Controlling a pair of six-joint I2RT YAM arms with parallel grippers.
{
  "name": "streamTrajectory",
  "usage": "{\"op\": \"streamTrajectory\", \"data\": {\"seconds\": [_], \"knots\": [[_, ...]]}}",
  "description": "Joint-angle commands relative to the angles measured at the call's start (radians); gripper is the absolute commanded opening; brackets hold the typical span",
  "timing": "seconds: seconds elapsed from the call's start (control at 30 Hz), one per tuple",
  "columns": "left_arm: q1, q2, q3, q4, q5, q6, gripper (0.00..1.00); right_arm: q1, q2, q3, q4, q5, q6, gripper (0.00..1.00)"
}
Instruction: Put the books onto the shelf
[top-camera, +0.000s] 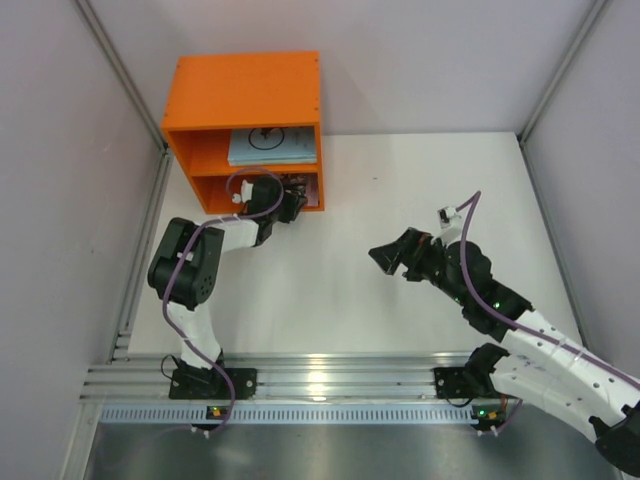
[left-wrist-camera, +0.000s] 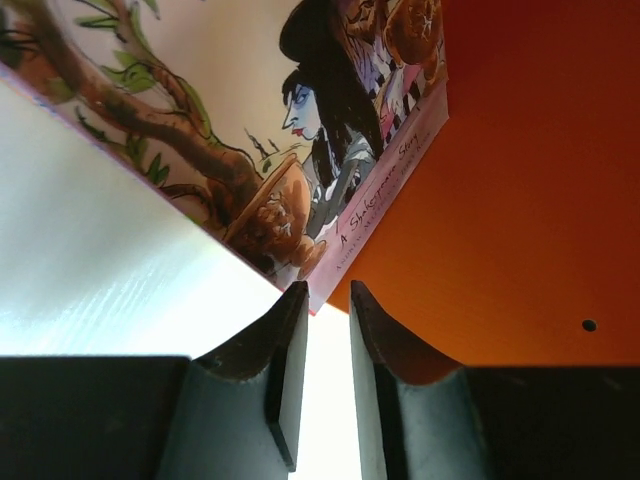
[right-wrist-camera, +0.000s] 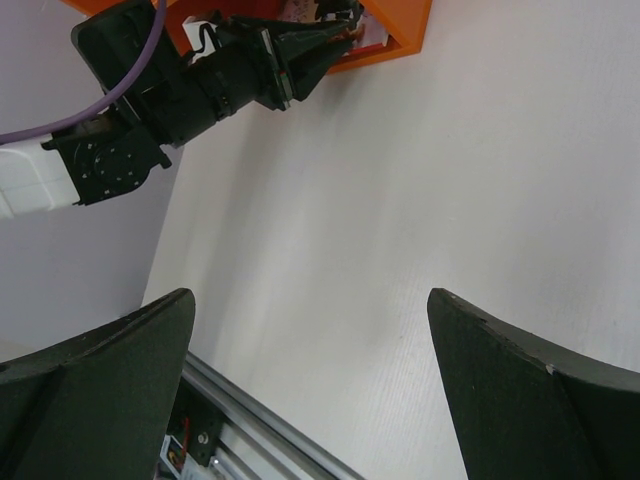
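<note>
The left hand (top-camera: 292, 197) is pushed up to the mouth of the lower compartment of the orange shelf (top-camera: 245, 85), which stands on the white desk (top-camera: 380, 320) at its far left corner. From the left wrist view, this hand (left-wrist-camera: 322, 290) has its two fingers (left-wrist-camera: 285, 345) a slim gap apart. A bright strip shows between them and nothing is clamped there. Just ahead of the fingertips lies the pinkish illustrated book (left-wrist-camera: 300, 130), cover toward the camera, with a dark-haired figure, a tree and a line of handwritten title on it. Its near corner comes right down to the tips, though I cannot tell whether it touches them. Beyond and to the right of the hand is the orange inner wall of the shelf (left-wrist-camera: 540, 200). From above, the same book (top-camera: 308, 188) sits at the right end of the lower compartment, just past the hand. One compartment up from the hand, a pale blue-white book (top-camera: 270, 145) with a black ring logo lies flat on the dividing board. The right hand (top-camera: 385, 258) hangs over the middle of the desk, well away from the shelf, with its fingers spread as wide as they go and nothing held. Its own camera shows the wide-apart right hand (right-wrist-camera: 310, 295) over the bare desk (right-wrist-camera: 400, 200). Far ahead of it is the left hand (right-wrist-camera: 335, 45), at the front of the shelf (right-wrist-camera: 400, 30).
</note>
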Motion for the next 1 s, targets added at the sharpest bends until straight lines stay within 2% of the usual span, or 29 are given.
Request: {"op": "streamTrajectory", "data": {"seconds": [0.0,0.13,0.23,0.37,0.57,0.8,0.97], "knots": [[0.003,0.021,0.041,0.031,0.011,0.022,0.27,-0.010,0.008,0.007,0.028,0.011,-0.003,1.00],[0.004,0.026,0.056,0.029,0.023,0.032,0.26,-0.010,0.013,0.009,0.030,0.012,-0.009,1.00],[0.001,-0.006,0.065,-0.051,0.002,0.059,0.26,-0.010,0.017,0.012,0.030,0.011,-0.009,1.00],[0.010,-0.071,0.007,-0.133,-0.085,0.059,0.32,-0.012,0.022,0.010,0.036,0.006,-0.009,1.00],[0.038,-0.101,-0.053,-0.119,-0.096,0.036,0.36,-0.010,0.039,0.013,0.051,-0.010,-0.003,1.00],[0.058,-0.065,-0.027,-0.087,-0.079,0.049,0.40,-0.010,0.037,0.015,0.051,-0.001,-0.006,1.00],[0.061,-0.042,-0.008,-0.076,-0.079,0.053,0.40,-0.012,0.033,0.009,0.050,0.006,-0.008,1.00]]}}
